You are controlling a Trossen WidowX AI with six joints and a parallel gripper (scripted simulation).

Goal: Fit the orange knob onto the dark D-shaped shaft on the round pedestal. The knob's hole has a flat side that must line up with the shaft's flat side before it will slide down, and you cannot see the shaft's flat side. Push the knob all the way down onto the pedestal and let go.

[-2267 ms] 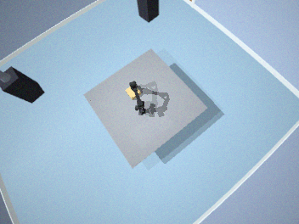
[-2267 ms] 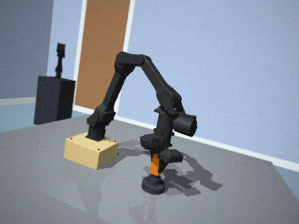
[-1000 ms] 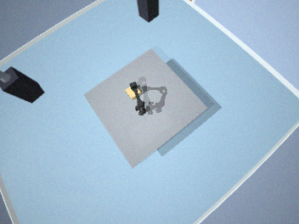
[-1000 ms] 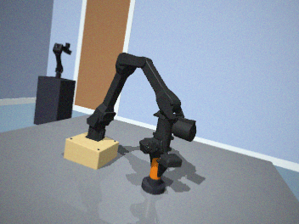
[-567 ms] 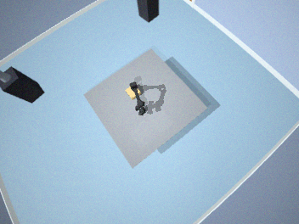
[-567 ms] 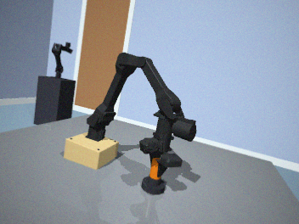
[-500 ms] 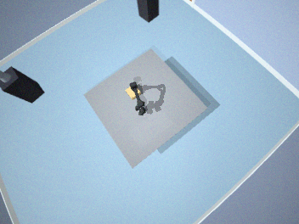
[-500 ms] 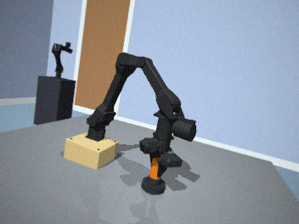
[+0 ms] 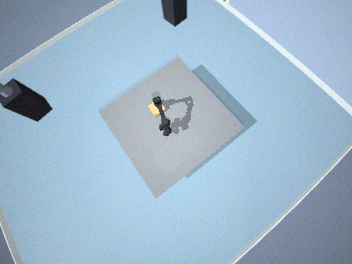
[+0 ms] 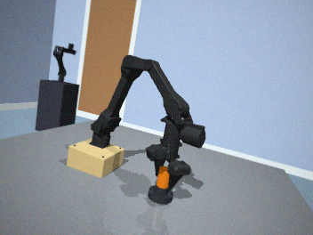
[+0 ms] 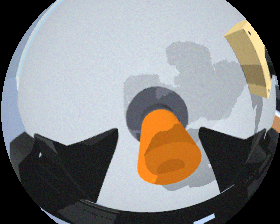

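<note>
The orange knob (image 10: pixel 163 179) (image 11: pixel 167 145) stands upright on the dark round pedestal (image 10: pixel 160 197) (image 11: pixel 137 107). Its lower end meets the pedestal's raised middle, and no shaft shows between them. Whether a thin gap remains under it, I cannot tell. The shaft and its flat side are hidden inside the knob. My gripper (image 10: pixel 164 183) (image 11: pixel 159 130) is open and points down, with one finger on each side of the knob. In the wrist view, free space shows between the knob and both fingertips. In the top view, the arm hides the knob.
The arm's tan base block (image 9: pixel 154 109) (image 10: pixel 91 161) (image 11: pixel 247 55) stands on the grey table top (image 9: pixel 155 167) (image 10: pixel 40 184). Dark stands (image 9: pixel 174 4) (image 9: pixel 29 102) (image 10: pixel 55 106) are beyond the table, one carrying another small arm (image 10: pixel 60 61) in the exterior view.
</note>
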